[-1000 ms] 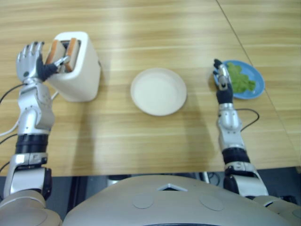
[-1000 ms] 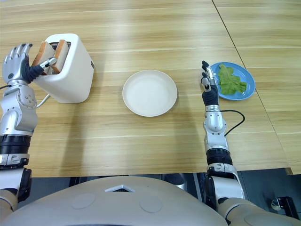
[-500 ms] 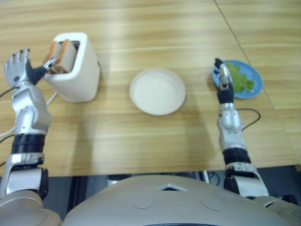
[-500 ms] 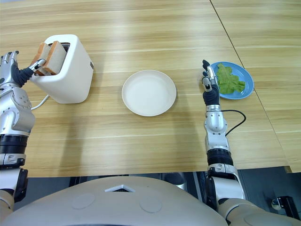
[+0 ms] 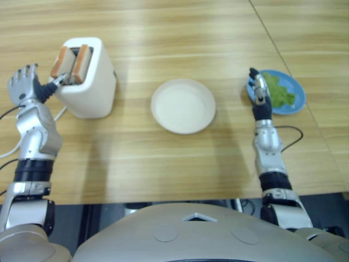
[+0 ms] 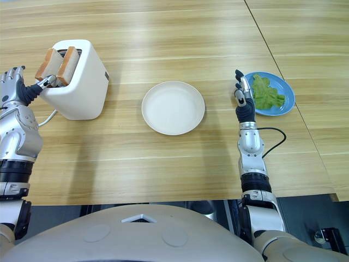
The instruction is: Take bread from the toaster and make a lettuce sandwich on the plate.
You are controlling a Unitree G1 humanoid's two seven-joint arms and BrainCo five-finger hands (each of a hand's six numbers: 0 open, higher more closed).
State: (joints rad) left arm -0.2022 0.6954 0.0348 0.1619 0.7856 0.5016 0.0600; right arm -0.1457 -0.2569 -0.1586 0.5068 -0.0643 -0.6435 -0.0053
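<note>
Upper left: the left hand (image 5: pixel 24 86), fingers spread and holding nothing, has drawn back from the toaster (image 5: pixel 92 82), both bread slices (image 5: pixel 71 59) still in its slots, the grab apparently missed; the right hand (image 5: pixel 260 98), fingers straight together, stands beside the lettuce (image 6: pixel 265 91), right of the plate (image 5: pixel 183 105).

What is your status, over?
Left hand at toaster, bread slices in slots. Right hand open beside lettuce. Path to plate unobstructed.
</note>
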